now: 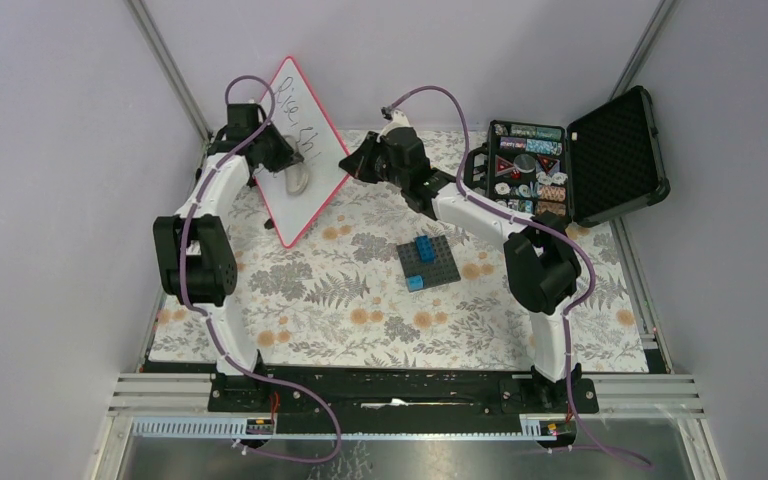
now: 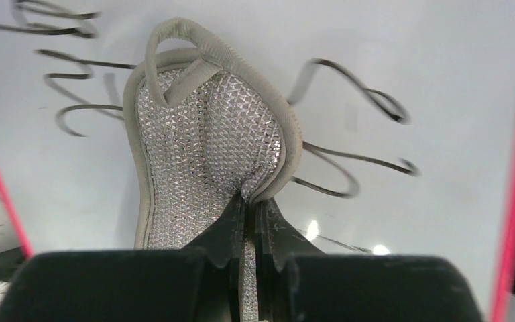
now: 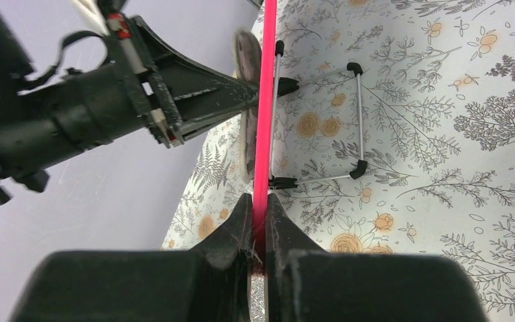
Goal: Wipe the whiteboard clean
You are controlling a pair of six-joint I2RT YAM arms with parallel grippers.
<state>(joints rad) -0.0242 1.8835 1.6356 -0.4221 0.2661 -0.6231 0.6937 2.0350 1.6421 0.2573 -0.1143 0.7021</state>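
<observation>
The whiteboard (image 1: 305, 150) with a red-pink frame stands tilted on a wire stand at the back left, black handwriting on it (image 2: 349, 100). My left gripper (image 1: 282, 165) is shut on a silver mesh sponge pad with a grey rim (image 2: 208, 134), pressed flat against the board face. The pad also shows in the top view (image 1: 298, 180). My right gripper (image 1: 352, 160) is shut on the board's right edge; in the right wrist view its fingertips (image 3: 259, 201) clamp the pink frame (image 3: 265, 100) edge-on.
A dark brick baseplate (image 1: 428, 263) with blue bricks lies mid-table on the floral cloth. An open black foam-lined case (image 1: 615, 155) with small parts stands at the back right. The board's wire stand (image 3: 322, 121) rests behind it.
</observation>
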